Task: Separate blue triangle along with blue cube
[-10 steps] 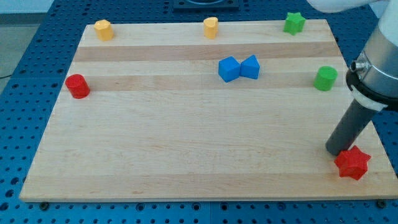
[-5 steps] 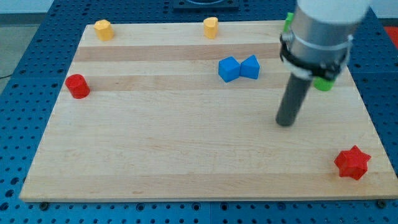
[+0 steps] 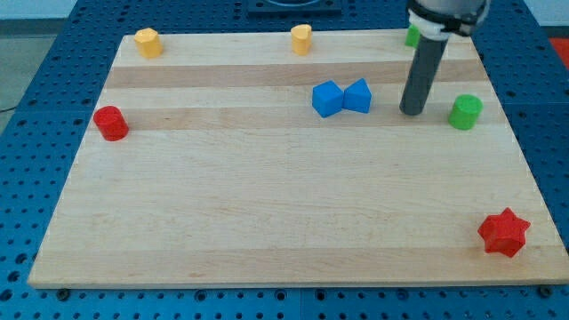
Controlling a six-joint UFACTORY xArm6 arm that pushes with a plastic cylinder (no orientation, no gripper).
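The dark straight rod [image 3: 421, 71] ends below the view's top edge — the grey-white arm end that carries it is partly in view. It hides most of a green plastic block [image 3: 412, 36] at the tabletop's top right; only a sliver shows, shape untellable. The small yellow plastic block [image 3: 301, 38] at top centre — its shape is too small to make out.

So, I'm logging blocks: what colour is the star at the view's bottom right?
Red: the star shows clearly in the camera view.
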